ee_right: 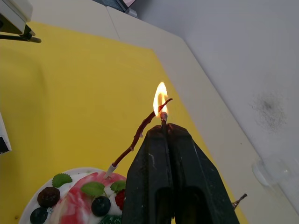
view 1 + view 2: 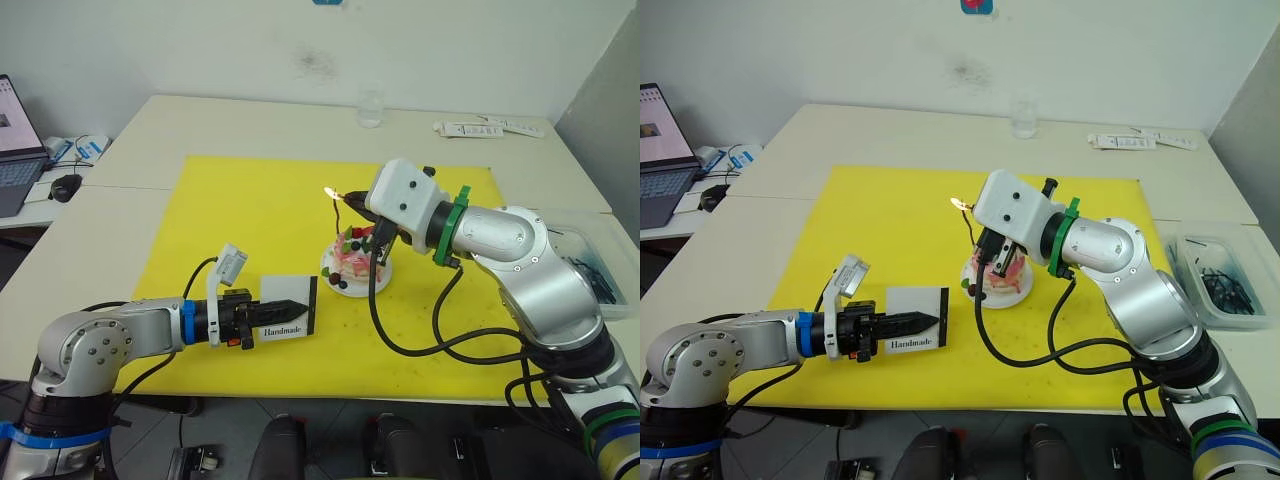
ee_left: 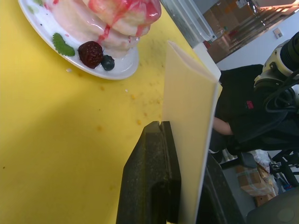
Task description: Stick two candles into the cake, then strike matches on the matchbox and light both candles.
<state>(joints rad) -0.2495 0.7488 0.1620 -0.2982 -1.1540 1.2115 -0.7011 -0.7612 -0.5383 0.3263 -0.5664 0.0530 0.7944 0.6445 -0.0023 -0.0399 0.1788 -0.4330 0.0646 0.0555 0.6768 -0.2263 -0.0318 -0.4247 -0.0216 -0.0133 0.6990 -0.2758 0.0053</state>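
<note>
Right hand (image 1: pixel 164 128) at lit candle (image 1: pixel 138 135) tip

White wall (image 2: pixel 250 40) behind, marked by one dark smudge (image 2: pixel 318 64). Pale tabletop (image 2: pixel 270 125), made of adjoining sections (seams visible), carries a yellow mat (image 2: pixel 250 215) under and ahead of both sets of jaws. Beyond the jaws, near the wall: a clear glass (image 2: pixel 370 108) and white packets (image 2: pixel 490 129). Outboard of the right jaws: a clear plastic bin (image 2: pixel 1220 275) holding dark items. Outboard of the left jaws: an open laptop (image 2: pixel 18 150), a dark mouse (image 2: pixel 65 186). Lighting even.
</note>
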